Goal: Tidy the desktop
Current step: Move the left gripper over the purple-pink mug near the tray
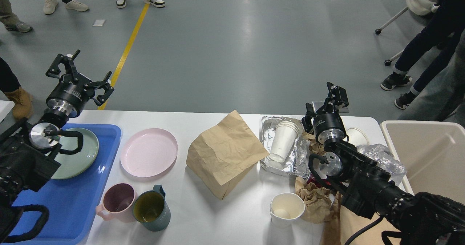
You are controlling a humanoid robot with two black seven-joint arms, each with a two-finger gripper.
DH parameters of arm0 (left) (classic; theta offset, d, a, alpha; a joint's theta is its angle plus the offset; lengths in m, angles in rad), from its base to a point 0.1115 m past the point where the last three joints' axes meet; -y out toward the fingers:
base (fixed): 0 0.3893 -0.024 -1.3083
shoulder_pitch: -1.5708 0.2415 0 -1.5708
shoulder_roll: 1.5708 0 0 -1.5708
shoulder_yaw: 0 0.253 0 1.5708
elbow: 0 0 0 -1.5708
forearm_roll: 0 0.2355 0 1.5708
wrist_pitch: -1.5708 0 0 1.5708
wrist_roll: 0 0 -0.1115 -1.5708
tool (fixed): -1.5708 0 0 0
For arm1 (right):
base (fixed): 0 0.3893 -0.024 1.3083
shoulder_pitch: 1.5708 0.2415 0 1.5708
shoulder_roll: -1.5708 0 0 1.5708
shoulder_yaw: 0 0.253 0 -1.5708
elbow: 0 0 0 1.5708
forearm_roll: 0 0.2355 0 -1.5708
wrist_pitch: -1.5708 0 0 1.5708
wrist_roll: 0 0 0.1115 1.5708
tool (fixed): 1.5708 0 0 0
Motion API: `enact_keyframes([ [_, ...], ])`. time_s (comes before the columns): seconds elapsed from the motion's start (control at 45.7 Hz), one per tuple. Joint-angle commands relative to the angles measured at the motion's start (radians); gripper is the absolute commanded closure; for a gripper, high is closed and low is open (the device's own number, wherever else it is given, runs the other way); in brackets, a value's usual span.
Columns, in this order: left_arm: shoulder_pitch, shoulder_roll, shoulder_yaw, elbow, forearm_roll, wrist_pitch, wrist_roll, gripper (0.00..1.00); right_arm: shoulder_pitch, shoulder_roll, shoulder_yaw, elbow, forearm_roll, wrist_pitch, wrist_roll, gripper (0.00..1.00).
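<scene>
The worktop (203,216) runs off the bottom edge, and the blue tray (83,201) is cut at the lower left corner. The left arm covers part of the green plate (78,154). The beige bin (428,154) leaves the picture on the right. A white cup (358,136) sits mostly behind the right arm (only its rim shows). Crumpled brown paper (314,201) disappears under that arm, and the bystanders show mostly as legs.
</scene>
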Motion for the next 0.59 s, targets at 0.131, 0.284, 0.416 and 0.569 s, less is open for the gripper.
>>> enact_keyframes([
  [0.131, -0.117, 0.091, 0.471, 0.003, 0.005, 0.001, 0.009, 0.03, 0.000, 0.000, 0.000, 0.000, 0.000, 0.000, 0.000, 0.00],
  [0.284, -0.192, 0.094, 0.750, 0.003, 0.005, 0.000, 0.009, 0.03, 0.000, 0.000, 0.000, 0.000, 0.000, 0.000, 0.000, 0.00],
  [0.416, -0.258, 0.090, 0.947, 0.003, 0.005, 0.000, 0.009, 0.03, 0.000, 0.000, 0.000, 0.000, 0.000, 0.000, 0.000, 0.00],
  [0.569, -0.312, 0.078, 1.123, 0.001, 0.043, -0.065, 0.008, 0.03, 0.000, 0.000, 0.000, 0.000, 0.000, 0.000, 0.000, 0.00],
])
